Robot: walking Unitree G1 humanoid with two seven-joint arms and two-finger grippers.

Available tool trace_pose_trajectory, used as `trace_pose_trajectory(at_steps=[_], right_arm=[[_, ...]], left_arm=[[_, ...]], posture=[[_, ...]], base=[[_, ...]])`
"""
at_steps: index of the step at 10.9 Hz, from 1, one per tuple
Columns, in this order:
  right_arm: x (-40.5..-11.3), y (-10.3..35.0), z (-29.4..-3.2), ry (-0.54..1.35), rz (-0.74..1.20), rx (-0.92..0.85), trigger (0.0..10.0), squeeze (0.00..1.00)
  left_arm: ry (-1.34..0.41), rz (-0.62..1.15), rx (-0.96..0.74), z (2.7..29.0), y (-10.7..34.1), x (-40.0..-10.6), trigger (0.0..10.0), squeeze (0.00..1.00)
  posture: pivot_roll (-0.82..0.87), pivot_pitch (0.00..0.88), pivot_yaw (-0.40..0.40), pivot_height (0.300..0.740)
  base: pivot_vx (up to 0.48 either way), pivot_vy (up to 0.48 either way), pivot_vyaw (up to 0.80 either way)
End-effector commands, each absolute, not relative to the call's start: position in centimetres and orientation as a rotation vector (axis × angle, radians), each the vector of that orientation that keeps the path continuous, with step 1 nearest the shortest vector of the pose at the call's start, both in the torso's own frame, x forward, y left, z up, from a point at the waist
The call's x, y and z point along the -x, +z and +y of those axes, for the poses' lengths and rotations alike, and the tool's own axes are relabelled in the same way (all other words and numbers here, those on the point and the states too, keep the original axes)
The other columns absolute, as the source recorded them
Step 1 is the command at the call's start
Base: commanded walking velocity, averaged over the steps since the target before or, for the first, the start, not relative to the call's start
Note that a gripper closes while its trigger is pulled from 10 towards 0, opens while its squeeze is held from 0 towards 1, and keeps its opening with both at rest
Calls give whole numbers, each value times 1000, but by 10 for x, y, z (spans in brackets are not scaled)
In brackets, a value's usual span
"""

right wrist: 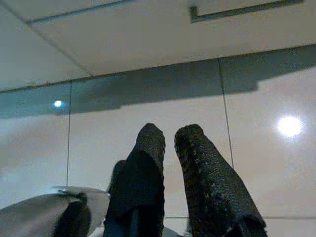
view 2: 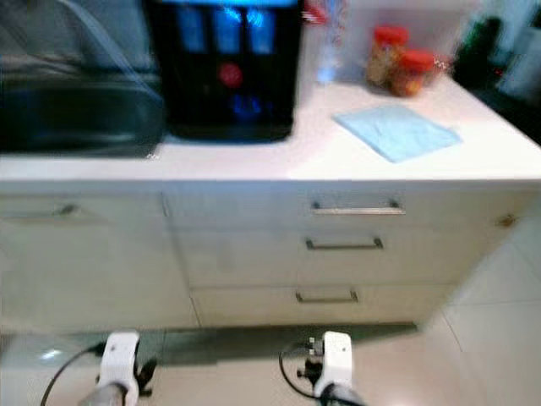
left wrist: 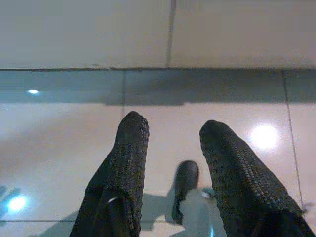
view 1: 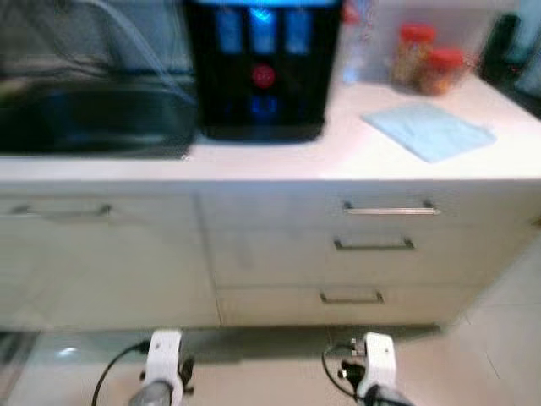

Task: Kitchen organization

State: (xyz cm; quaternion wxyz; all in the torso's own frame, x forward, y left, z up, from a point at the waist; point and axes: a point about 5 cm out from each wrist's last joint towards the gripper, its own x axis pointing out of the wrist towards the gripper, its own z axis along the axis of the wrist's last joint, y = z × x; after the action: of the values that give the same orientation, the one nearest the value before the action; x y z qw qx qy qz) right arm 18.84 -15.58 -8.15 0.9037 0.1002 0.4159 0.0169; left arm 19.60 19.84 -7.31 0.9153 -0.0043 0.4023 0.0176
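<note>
A white kitchen counter (view 1: 279, 156) runs across in front of me, blurred. On it stand a black appliance with blue lights (view 1: 262, 63), a light blue cloth (view 1: 429, 128) and two red-lidded jars (view 1: 427, 59) at the back right. Both arms hang low by the floor, wrists at the bottom edge. My left gripper (left wrist: 168, 128) is open over the tiles with nothing between its fingers. My right gripper (right wrist: 170, 136) has its fingers nearly together, empty, pointing at the cabinet base.
A dark sink (view 1: 93, 118) lies left of the appliance. Below the counter are a cabinet door (view 1: 101, 254) and three drawers with metal handles (view 1: 390, 209). Glossy pale floor tiles (view 1: 473, 364) spread before the cabinets. A dark object (view 1: 516, 42) stands at the far right.
</note>
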Motion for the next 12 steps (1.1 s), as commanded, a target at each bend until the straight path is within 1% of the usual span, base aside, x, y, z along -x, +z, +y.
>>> trace_pose_trajectory(at_steps=[1,2,8,10,12], right_arm=[[-189,-81,-160,29,857,-197,10000,0],[-190,-81,-161,24,855,-191,10000,0],[-193,-79,-165,8,843,-223,10000,0],[-193,-79,-164,10,842,-227,10000,0],[-194,-78,-164,12,843,-229,10000,0]], left_arm=[[43,849,7,199,-76,-191,10000,0],[41,849,7,198,-76,-191,10000,0],[66,867,35,197,-78,-189,10000,0],[72,872,37,198,-78,-188,10000,0],[77,877,37,198,-79,-188,10000,0]], posture=[[140,0,16,740],[140,0,13,740],[146,0,1,740],[148,0,-1,740],[153,0,-3,740]], base=[[0,0,800],[0,0,575],[0,0,0],[0,337,0],[0,476,0]])
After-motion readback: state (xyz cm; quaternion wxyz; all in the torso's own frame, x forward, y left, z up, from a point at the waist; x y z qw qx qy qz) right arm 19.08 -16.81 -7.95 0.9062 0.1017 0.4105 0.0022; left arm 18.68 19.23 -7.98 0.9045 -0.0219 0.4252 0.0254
